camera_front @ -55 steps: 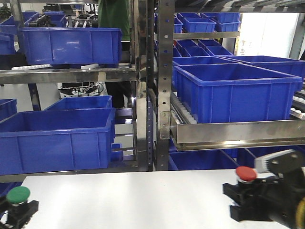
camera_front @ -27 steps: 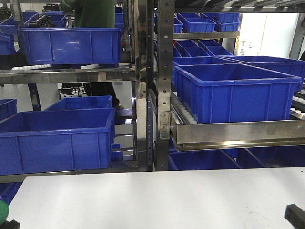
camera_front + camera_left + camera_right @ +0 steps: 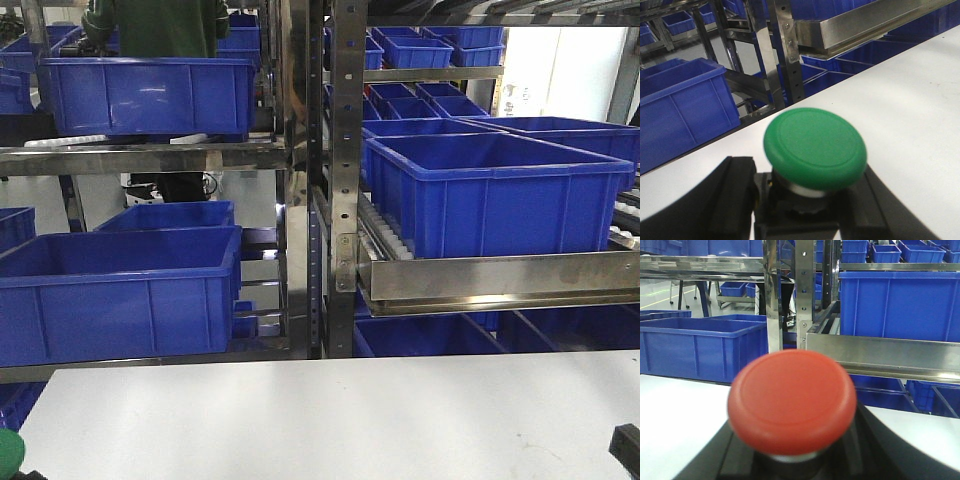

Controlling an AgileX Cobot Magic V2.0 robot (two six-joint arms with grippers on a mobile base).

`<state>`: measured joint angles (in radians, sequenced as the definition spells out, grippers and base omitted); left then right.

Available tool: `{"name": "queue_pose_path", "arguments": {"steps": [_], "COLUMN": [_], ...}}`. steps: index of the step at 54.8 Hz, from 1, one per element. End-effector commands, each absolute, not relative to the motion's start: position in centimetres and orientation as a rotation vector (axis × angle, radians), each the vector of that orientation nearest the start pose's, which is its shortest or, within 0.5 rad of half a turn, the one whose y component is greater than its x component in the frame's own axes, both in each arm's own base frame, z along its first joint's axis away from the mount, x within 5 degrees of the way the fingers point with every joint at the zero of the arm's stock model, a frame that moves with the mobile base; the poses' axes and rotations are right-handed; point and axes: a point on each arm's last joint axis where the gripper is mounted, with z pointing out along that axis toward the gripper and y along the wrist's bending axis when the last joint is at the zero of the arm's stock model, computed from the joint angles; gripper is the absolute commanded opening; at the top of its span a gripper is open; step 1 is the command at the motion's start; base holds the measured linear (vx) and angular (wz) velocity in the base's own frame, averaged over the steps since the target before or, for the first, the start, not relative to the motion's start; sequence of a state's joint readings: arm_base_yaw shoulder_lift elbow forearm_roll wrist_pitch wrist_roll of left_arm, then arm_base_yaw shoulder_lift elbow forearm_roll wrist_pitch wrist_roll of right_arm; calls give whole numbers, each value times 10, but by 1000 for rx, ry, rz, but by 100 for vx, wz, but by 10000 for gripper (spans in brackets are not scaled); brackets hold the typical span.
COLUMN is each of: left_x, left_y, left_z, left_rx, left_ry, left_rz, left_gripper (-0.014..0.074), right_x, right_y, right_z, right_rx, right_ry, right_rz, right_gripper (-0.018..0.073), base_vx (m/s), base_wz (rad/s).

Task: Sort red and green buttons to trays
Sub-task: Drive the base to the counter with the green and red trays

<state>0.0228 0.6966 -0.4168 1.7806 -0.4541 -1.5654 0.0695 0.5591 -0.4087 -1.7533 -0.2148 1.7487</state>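
My left gripper (image 3: 805, 210) is shut on the green button (image 3: 815, 147); its black fingers clamp the black switch body under the round green cap. A sliver of the green cap shows at the bottom left corner of the front view (image 3: 8, 452). My right gripper (image 3: 795, 465) is shut on the red button (image 3: 792, 400), its round red cap filling the near view above the black fingers. A black tip of the right gripper shows at the bottom right of the front view (image 3: 626, 447). The trays are out of view.
A white table (image 3: 330, 420) lies in front. Behind its far edge stand steel racks (image 3: 340, 180) holding deep blue crates (image 3: 490, 190), with more crates (image 3: 120, 290) at the left. A person in green (image 3: 160, 25) stands behind the racks.
Both grippers with their buttons have moved up and outward, nearly out of the front view. The person behind the racks has shifted left.
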Motion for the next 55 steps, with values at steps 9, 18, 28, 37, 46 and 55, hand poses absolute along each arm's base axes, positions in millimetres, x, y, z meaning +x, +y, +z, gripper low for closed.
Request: {"name": "queue_pose_path", "arguments": {"steps": [9,18,28,37,46,55], "left_x": [139,139,139,139,139,139], "left_y": [-36,-36,-36,-36,-36,-36], "left_z": [294,294,294,294,294,294], "left_rx": [473,473,473,473,473,473], "left_ry": [1742,1742,1742,1742,1742,1742], "left_rz": [-237,-237,-237,-237,-237,-237], "left_gripper": [0,0,0,0,0,0], "right_x": [120,120,120,120,120,120], "right_y": [25,25,25,25,25,25], "right_z": [313,313,313,313,313,313], "right_rx": [-221,-221,-221,-219,-219,-219], "right_ry": [1630,1630,1630,1630,1630,1630], "right_rz": [182,182,182,180,180,180], "right_gripper": [-8,-8,-8,-8,-8,-8], "base_vx": [0,0,0,0,-1,-3], "base_wz": [0,4,23,47,56,57]}}
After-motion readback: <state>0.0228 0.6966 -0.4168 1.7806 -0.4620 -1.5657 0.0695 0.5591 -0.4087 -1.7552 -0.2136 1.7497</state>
